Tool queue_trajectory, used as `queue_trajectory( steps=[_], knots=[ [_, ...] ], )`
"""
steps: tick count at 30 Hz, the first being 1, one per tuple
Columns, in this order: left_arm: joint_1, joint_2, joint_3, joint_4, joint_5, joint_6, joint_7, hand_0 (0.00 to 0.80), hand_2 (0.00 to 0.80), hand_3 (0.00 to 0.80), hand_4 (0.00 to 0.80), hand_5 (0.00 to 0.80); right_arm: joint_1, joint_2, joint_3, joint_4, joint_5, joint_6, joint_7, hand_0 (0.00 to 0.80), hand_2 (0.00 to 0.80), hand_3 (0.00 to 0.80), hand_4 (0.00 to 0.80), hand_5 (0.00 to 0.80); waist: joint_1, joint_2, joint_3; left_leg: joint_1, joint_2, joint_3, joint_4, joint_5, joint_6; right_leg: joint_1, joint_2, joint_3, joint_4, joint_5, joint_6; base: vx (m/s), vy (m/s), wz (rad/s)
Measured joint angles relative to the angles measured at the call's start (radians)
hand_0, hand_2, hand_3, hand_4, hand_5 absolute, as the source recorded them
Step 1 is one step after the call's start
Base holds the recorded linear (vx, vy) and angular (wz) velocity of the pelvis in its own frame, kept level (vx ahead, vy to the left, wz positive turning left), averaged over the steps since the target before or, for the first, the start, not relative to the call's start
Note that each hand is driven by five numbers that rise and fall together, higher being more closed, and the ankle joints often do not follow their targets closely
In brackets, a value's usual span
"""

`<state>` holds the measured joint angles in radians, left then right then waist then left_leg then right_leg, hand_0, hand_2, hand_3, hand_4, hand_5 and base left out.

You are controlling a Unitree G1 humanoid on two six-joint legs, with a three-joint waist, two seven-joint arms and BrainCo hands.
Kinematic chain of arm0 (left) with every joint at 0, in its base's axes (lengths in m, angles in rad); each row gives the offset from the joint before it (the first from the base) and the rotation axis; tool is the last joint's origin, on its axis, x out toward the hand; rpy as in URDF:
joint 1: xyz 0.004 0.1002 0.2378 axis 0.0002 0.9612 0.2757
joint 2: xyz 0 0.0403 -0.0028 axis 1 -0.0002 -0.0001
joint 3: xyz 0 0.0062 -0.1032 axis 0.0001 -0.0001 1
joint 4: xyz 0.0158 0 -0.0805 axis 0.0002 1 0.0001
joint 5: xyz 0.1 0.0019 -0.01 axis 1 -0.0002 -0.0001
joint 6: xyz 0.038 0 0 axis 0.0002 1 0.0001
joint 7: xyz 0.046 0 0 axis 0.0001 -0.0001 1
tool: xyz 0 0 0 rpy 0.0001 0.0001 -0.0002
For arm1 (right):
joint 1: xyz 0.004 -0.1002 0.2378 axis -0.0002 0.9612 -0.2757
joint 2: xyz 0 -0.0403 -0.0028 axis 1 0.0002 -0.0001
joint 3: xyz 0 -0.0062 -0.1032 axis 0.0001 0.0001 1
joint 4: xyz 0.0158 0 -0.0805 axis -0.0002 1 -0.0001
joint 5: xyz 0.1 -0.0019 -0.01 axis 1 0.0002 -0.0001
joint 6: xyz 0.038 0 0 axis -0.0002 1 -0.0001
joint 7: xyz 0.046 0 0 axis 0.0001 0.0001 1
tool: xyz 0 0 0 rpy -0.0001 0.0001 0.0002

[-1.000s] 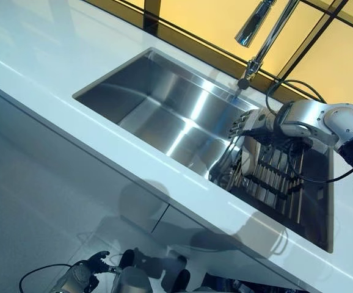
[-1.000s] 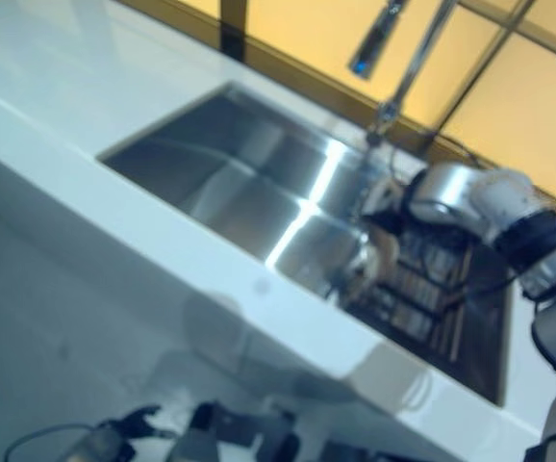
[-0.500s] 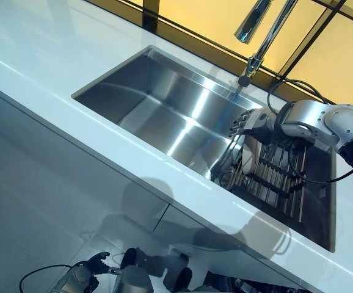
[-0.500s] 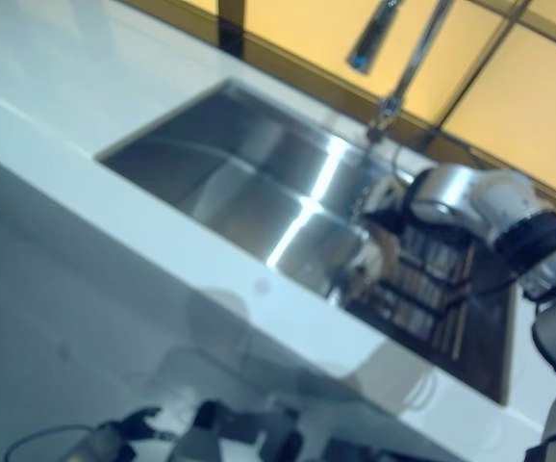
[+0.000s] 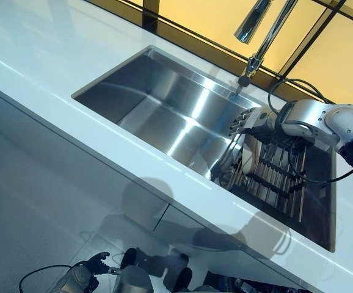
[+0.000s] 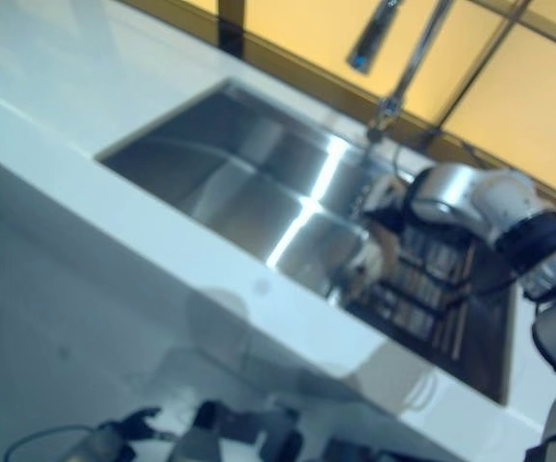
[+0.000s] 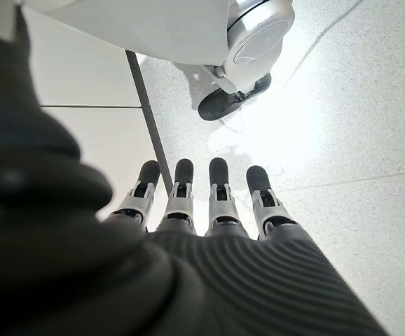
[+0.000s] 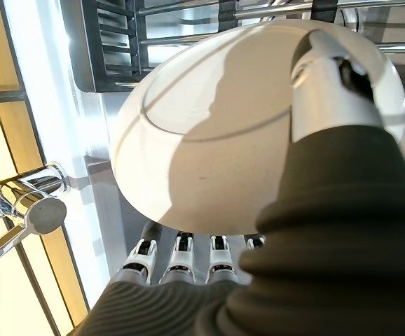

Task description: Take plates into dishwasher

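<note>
A white plate (image 8: 202, 133) stands on edge at the left end of a dark dish rack (image 5: 280, 180) in the right part of the steel sink (image 5: 158, 104). My right hand (image 5: 248, 120) reaches over the rack and is open against the plate. The right wrist view shows its thumb (image 8: 328, 91) over the plate's face, with the fingers (image 8: 178, 255) behind the rim. In the left eye view only a pale edge of the plate (image 5: 248, 154) shows below the hand. My left hand (image 7: 213, 203) hangs low by the floor, fingers straight and holding nothing.
A tall chrome faucet (image 5: 263, 33) rises behind the sink, just beyond my right hand. White countertop (image 5: 54, 67) runs around the sink, with a window frame along the back. Rack bars (image 8: 118, 35) lie close past the plate.
The view has shifted very slightly. My right hand stays on the plate at the rack, and the left hand has not moved.
</note>
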<state>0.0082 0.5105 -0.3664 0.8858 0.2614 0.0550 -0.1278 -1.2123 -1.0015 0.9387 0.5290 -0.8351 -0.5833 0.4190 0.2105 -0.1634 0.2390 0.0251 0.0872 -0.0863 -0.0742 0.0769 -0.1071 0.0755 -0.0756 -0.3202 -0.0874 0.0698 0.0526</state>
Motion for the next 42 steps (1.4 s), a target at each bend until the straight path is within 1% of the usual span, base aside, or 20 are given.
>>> queue_trajectory(
  steps=[29, 36, 42],
  knots=[
    [0.005, 0.004, 0.001, -0.008, 0.000, 0.002, -0.001, 0.000, 0.000, 0.000, 0.000, 0.000, 0.024, 0.000, -0.003, 0.000, 0.000, -0.001, -0.001, 0.000, 0.000, 0.000, 0.000, 0.000, -0.001, -0.002, 0.000, 0.004, 0.004, 0.008, -0.001, 0.000, 0.000, 0.000, 0.003, 0.008, 0.001, 0.001, -0.001, 0.001, -0.001, 0.00],
    [0.022, 0.015, 0.004, -0.017, -0.001, 0.018, -0.001, 0.000, 0.000, 0.000, 0.000, 0.000, 0.024, 0.001, -0.003, 0.003, 0.000, -0.022, -0.013, 0.000, 0.000, 0.000, 0.000, 0.000, -0.001, -0.015, 0.000, 0.022, 0.013, 0.038, -0.005, -0.003, -0.004, -0.001, 0.008, 0.037, 0.001, 0.005, -0.006, 0.008, 0.005, -0.12],
    [0.035, 0.017, 0.013, -0.031, 0.000, 0.022, 0.000, 0.000, 0.000, 0.000, 0.000, 0.000, 0.024, 0.002, -0.003, 0.003, 0.001, -0.029, -0.005, 0.000, 0.000, 0.000, 0.000, 0.000, -0.001, -0.016, -0.001, 0.034, 0.018, 0.047, -0.005, -0.005, -0.006, 0.006, 0.012, 0.046, 0.000, 0.005, -0.006, 0.017, 0.004, -0.05]
  ],
)
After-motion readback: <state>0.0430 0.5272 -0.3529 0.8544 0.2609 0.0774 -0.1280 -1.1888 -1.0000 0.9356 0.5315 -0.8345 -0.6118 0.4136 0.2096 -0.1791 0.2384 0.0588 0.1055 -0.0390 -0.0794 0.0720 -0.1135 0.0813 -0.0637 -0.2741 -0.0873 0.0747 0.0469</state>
